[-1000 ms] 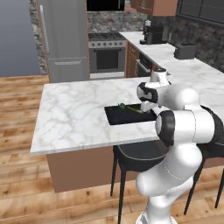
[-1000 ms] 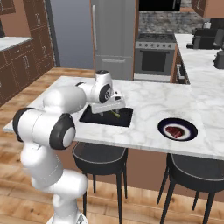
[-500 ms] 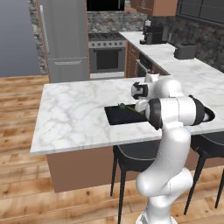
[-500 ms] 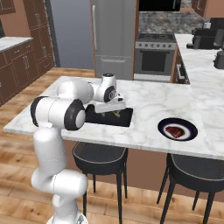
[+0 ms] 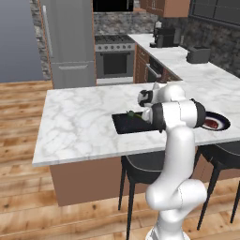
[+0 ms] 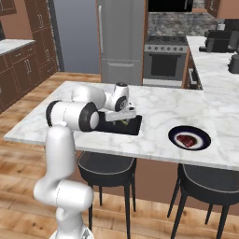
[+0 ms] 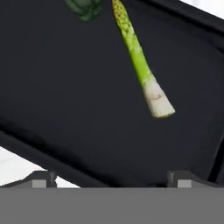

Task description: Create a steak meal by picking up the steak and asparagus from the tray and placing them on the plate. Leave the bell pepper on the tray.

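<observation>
The hand (image 7: 112, 177) hangs open over the tray (image 7: 65, 109), holding nothing. On the tray the asparagus (image 7: 141, 65) lies flat with the pepper (image 7: 85, 8) just beside its tip. To the right on the worktop (image 6: 154, 105), well apart from the tray, the steak (image 6: 186, 141) sits on the plate (image 6: 189, 137).

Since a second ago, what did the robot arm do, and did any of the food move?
The arm swung its elbow upright and carried the open gripper in over the black tray; it holds nothing. The asparagus and bell pepper lie on the tray as before, untouched. The steak stays on the plate, where it already was.
</observation>
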